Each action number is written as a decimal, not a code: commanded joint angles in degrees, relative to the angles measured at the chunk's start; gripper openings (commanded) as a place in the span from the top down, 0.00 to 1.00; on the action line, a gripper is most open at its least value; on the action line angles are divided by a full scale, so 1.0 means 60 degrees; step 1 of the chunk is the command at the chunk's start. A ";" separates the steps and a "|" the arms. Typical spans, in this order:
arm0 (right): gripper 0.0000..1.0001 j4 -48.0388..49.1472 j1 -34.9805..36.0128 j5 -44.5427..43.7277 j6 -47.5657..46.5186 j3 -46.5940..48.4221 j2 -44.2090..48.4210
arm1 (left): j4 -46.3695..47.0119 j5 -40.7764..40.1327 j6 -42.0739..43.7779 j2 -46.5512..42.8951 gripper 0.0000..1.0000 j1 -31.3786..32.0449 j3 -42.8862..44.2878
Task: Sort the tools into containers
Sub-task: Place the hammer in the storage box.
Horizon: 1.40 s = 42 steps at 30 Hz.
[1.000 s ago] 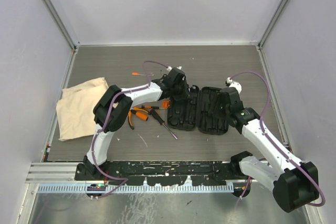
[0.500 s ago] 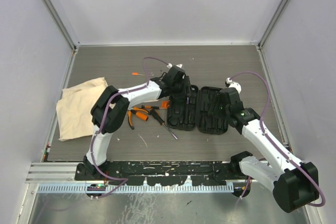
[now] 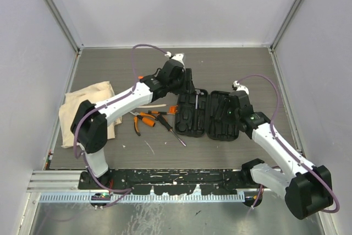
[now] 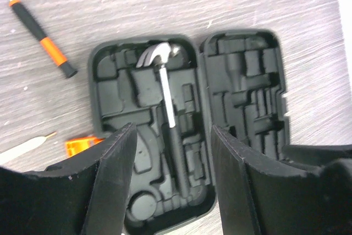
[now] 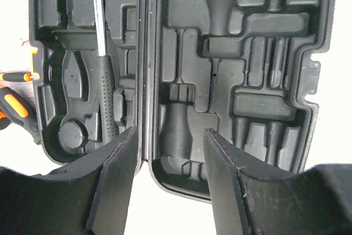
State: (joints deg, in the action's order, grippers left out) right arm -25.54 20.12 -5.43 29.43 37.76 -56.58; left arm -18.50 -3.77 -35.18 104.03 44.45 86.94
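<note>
Your cloth bag (image 3: 88, 111) lies at the far left, soft and floppy. The hard black tool case (image 3: 220, 122) lies open in the middle. The hammer (image 4: 165, 89) sits in its slot there. Its head looks heavy, so grab the bumpy handle. The pliers (image 3: 144, 120) and screwdrivers (image 3: 164, 123) lie left of the case. They look light and stiff, so pinch their handles. Your left claw (image 4: 173, 130) hangs open and empty over the hammer, and your right claw (image 5: 168, 136) hangs the same way over the case. No words can be read.
</note>
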 commanded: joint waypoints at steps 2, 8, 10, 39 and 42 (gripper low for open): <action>0.44 0.0663 0.0036 0.0449 0.0032 0.0615 -0.0387 | -0.0470 -0.0800 0.0809 -0.0783 0.45 -0.0053 -0.1098; 0.44 0.0948 0.0873 -0.0071 0.0738 0.0957 -0.1382 | -0.0487 -0.1206 0.0863 -0.1354 0.46 -0.0219 -0.2345; 0.45 0.1191 0.1070 -0.0142 0.1075 0.1012 -0.1795 | -0.0385 -0.0915 0.0890 -0.1337 0.49 -0.0348 -0.2615; 0.51 0.1444 0.1349 -0.0638 0.1796 0.1851 -0.3756 | 0.0536 0.0575 0.0289 -0.1123 0.73 0.0563 -0.4420; 0.52 0.1470 0.1410 -0.0591 0.1770 0.1910 -0.3863 | 0.0541 0.0555 0.0201 -0.1150 0.75 0.0713 -0.4504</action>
State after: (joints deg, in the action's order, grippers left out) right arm -18.04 27.94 -7.88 39.46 47.33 -79.15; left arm -16.53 0.25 -32.71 99.61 47.46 60.82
